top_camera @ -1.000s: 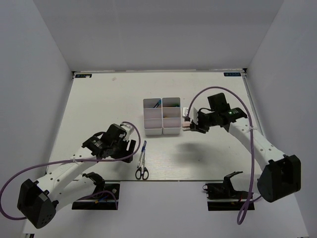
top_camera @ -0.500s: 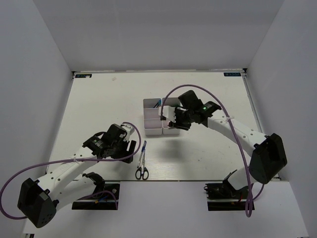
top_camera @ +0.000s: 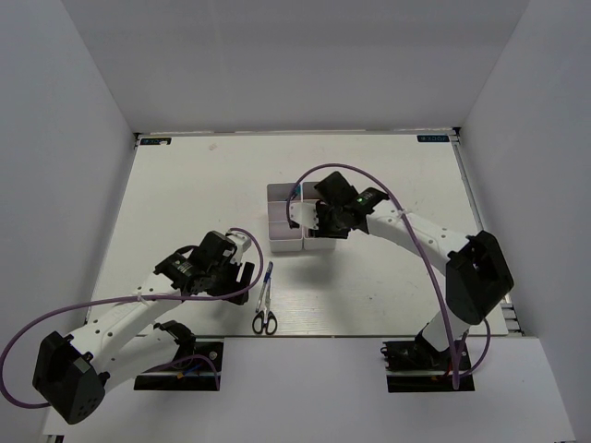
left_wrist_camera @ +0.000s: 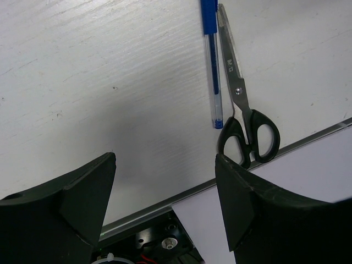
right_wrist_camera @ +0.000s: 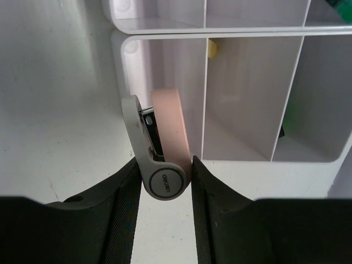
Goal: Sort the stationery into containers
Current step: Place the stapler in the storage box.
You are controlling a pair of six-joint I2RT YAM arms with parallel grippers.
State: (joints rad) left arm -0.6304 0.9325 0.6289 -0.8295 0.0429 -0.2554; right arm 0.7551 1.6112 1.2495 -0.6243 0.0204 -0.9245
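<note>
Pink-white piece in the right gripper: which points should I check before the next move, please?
1. Grip of the right gripper on the pink-white piece, one finger on each side: ok.
2. Piece fully above one compartment of the bins: cannot tell; it overlaps the outer wall in the right wrist view.
3. Compartment behind the piece free, as far as visible: ok.
4. The left gripper open, empty, away from the bins: ok.
5. The blue pen and scissors sorted: not ok; both lie on the table.
</note>
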